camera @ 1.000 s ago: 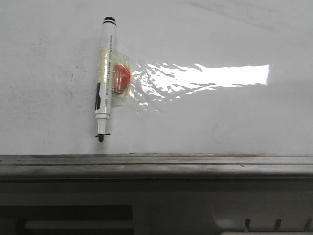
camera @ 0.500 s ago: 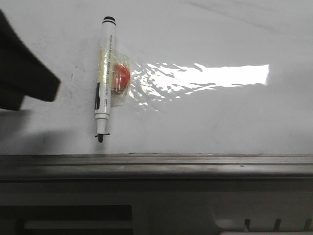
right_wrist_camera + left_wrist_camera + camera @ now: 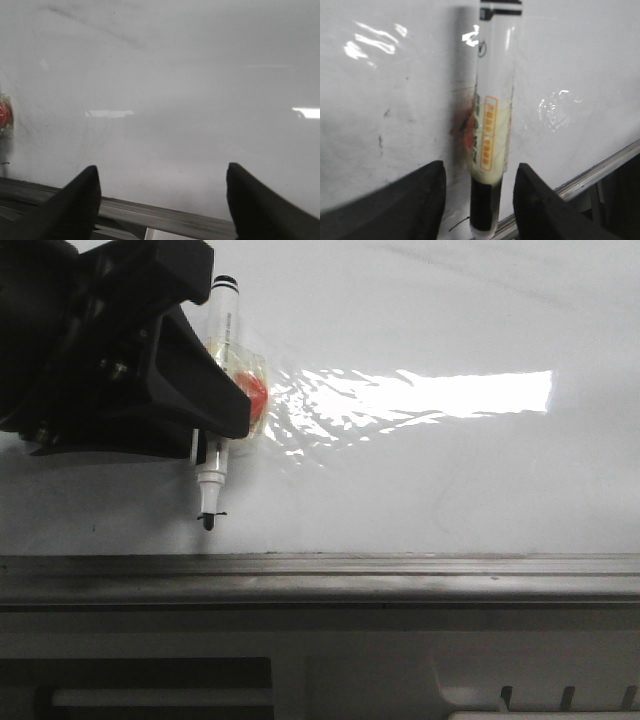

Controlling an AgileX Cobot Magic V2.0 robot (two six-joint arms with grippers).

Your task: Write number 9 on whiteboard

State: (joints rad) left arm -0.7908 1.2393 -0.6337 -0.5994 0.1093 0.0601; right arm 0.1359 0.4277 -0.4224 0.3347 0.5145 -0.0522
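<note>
No number 9 shows on the whiteboard [image 3: 420, 480], only a short dash at the tip of the marker [image 3: 215, 455] taped above the rail [image 3: 400, 575], so all the writing remains; the left wrist view shows the left gripper [image 3: 477, 187] open astride the marker, while the right gripper [image 3: 162, 200] hangs open over bare board.

Dim, greyish light overall. Hard glare band at right centre of the front view on the glossy white whiteboard [image 3: 430, 490], rippled beside clear crinkled tape [image 3: 300, 415]. Left wrist view soft, white-barrelled marker pen [image 3: 490, 130] blurred. Right wrist view hazy, low contrast.
</note>
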